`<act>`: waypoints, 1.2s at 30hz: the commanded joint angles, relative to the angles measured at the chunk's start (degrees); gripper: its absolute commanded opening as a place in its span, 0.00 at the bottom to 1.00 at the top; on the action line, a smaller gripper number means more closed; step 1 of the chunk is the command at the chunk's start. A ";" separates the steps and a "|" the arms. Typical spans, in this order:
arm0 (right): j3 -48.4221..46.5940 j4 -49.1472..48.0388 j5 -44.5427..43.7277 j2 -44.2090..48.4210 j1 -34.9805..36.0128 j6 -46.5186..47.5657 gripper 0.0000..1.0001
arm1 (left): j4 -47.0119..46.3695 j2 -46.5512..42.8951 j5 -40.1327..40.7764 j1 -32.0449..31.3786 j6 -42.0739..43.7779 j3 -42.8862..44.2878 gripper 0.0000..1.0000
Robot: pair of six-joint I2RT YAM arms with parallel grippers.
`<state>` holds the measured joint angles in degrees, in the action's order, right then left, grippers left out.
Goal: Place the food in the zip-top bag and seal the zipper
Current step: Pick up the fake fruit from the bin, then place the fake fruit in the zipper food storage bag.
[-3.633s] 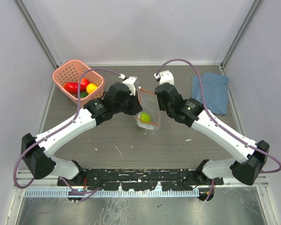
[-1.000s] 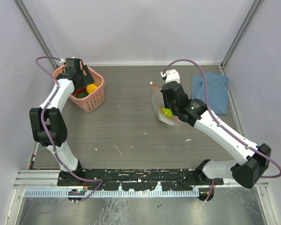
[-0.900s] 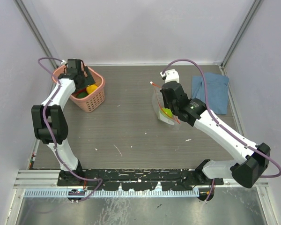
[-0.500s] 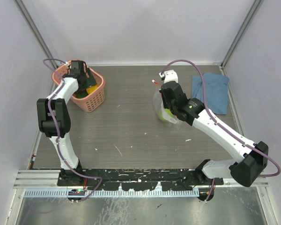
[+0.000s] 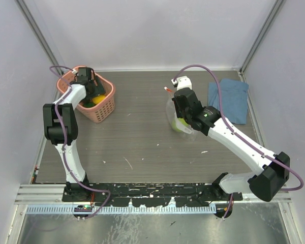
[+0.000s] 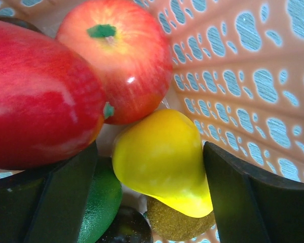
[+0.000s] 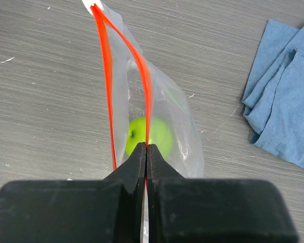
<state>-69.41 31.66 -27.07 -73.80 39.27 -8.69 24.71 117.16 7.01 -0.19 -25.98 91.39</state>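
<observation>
While the left gripper (image 6: 149,152) hangs inside the pink basket (image 6: 253,76), jaws wide apart on either side of a yellow pear (image 6: 162,162) beside a red apple (image 6: 126,61), the right gripper (image 7: 146,148) is clamped on the zipper (image 7: 105,76) of the zip-top bag (image 7: 180,126), well right of the basket. One green fruit (image 7: 161,134) lies in the bag.

Glossy food (image 6: 162,162); crinkly clear zip-top bag (image 7: 181,119)
</observation>
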 commanded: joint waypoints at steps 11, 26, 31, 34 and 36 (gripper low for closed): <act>-0.64 -2.72 1.01 0.83 -0.16 0.35 0.00 | 3.00 -9.65 -2.56 0.41 3.31 -1.00 0.50; -0.93 -2.99 2.31 1.38 -0.18 -0.22 0.00 | 0.44 -23.00 -4.20 0.36 2.64 -6.40 0.36; -1.60 -2.93 3.11 1.00 -0.16 -0.57 0.00 | -1.25 -27.66 -6.54 0.33 1.07 -9.86 0.34; -2.10 -3.00 4.12 0.77 -0.18 -0.70 0.00 | -2.77 -31.54 -8.27 0.32 -0.08 -12.13 0.33; -2.34 -3.06 4.79 0.56 -0.13 -0.77 0.00 | -3.64 -34.16 -9.38 0.32 -0.94 -13.58 0.33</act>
<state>-69.43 31.27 -23.79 -73.89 39.24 -8.95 26.46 90.11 0.95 -0.19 -24.88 79.46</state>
